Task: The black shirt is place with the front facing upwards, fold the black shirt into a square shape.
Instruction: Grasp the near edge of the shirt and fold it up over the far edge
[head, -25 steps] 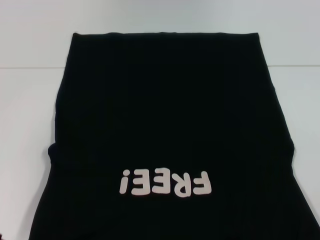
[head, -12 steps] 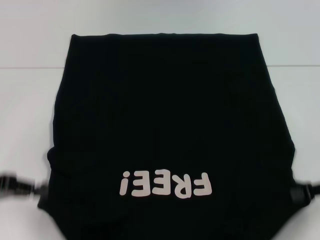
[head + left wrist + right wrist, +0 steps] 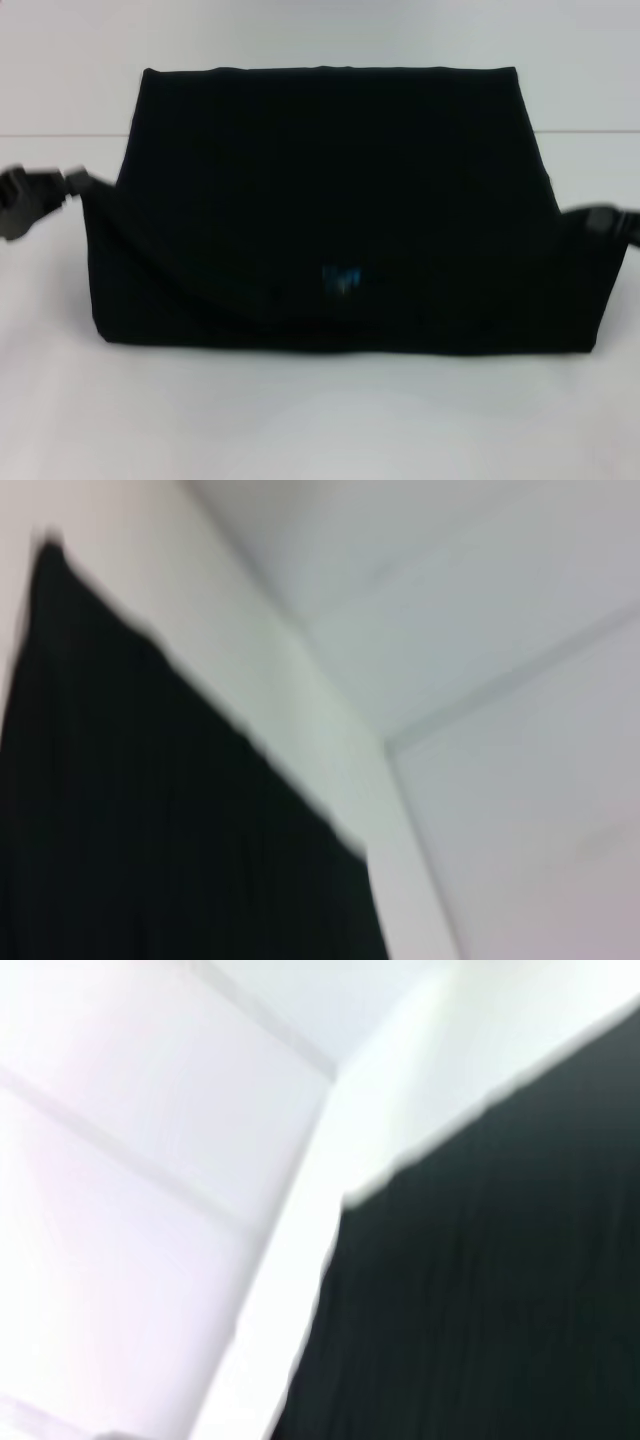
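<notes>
Both grippers, left gripper (image 3: pixel 72 182) and right gripper (image 3: pixel 592 218), are pinching the black shirt (image 3: pixel 330 180) at mid-frame edges, folding its near part over; squaring up is remaining.

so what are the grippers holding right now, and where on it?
Both appear to hold the black shirt: left gripper at its left edge, right gripper at its right edge, near layer folded over.

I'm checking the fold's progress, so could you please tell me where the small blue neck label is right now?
In the head view, the small blue neck label shows near the middle of the large black cloth shirt, just above its near folded edge, roughly midway between the left pincer and right pincer.
</notes>
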Available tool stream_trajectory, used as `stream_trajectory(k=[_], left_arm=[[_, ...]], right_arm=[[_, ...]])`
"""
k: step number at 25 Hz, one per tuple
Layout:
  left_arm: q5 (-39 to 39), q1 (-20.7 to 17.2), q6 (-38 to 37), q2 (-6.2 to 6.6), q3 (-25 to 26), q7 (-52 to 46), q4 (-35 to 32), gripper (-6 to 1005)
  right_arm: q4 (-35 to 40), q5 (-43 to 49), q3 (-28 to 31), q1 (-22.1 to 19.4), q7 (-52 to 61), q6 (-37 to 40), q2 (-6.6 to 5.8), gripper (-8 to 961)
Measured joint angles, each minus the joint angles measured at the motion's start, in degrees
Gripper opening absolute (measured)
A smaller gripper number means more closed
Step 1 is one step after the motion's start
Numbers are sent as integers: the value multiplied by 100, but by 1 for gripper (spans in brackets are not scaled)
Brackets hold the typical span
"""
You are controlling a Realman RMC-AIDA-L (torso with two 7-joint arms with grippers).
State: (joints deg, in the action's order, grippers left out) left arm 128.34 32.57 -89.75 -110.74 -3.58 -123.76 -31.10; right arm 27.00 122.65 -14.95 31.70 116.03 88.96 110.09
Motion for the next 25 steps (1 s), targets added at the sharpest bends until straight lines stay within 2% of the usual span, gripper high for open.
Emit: stream_trajectory(k=[4, 7, 9, 12, 16, 19, 23, 25], left_arm=[[-941, 5, 828, -165, -9, 437, 365, 32], [-1269, 39, 1168, -264, -18, 727, 469, 32], [-1585, 66, 1460, -386, -15, 1085, 542, 32], [-1772, 108, 1654, -453, -40, 1380, 601, 32], [-1818, 271, 2118, -599, -109, 1798, 629, 32], [-1833, 437, 2655, -761, -170, 2089, 631, 32], [-1863, 621, 3103, -878, -175, 2475, 665, 32], [-1920, 696, 3317, -920, -175, 2621, 674, 32]], right_arm=[[-134, -815, 8, -76, -428, -610, 218, 46], [-172, -1229, 10, -81, -761, -1016, 396, 45], [-203, -1470, 11, -64, -1031, -1301, 513, 45], [-246, -1694, -9, 6, -1399, -1731, 667, 45], [-365, -1763, -48, 188, -1760, -2245, 758, 45], [-469, -1771, -59, 366, -2070, -2609, 803, 46], [-525, -1775, -82, 605, -2409, -3125, 928, 45], [-556, -1776, -89, 637, -2475, -3213, 942, 45]])
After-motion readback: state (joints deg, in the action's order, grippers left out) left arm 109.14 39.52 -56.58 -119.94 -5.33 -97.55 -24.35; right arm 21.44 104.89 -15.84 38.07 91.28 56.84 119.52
